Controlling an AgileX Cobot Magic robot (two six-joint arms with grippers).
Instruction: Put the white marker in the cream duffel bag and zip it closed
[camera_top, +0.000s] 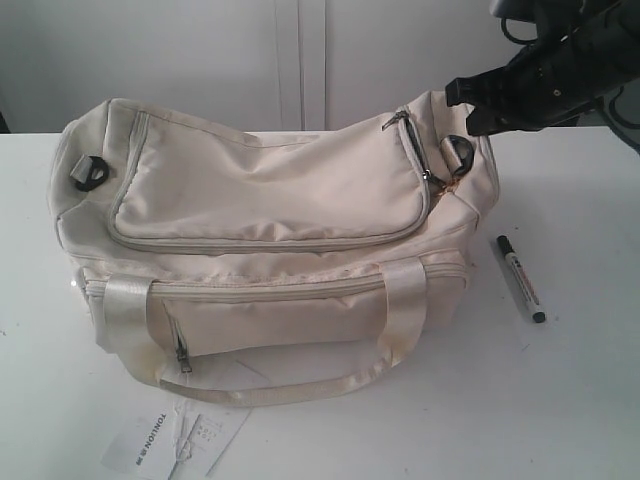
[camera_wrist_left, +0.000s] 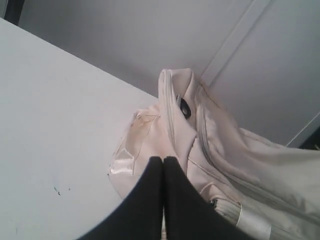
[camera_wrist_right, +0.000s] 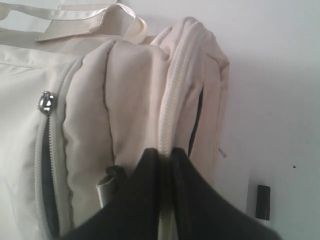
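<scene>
Inspection finding: the cream duffel bag (camera_top: 270, 230) lies across the centre of the exterior view on a white table (camera_top: 580, 400). Its handles face the lower edge of the frame and a black D-ring (camera_top: 90, 172) sits at its left end. The white marker (camera_top: 520, 278) lies flat on the table at the right of the frame, outside the bag, near its right end but not touching it. A printed paper tag (camera_top: 175, 440) lies at the lower left, just in front of the bag. The right gripper (camera_wrist_right: 166, 151) is at the upper right of the exterior view, on the bag's right end. Its wrist view shows the fingers pressed together with a zip seam of the bag pinched between them. Close by, the flap zip gapes next to its metal slider (camera_wrist_right: 46, 102), with dark lining showing. The left gripper (camera_wrist_left: 163, 159) is outside the exterior view. Its wrist view shows the fingers pressed together on nothing, tips well clear of the bag's end.
</scene>
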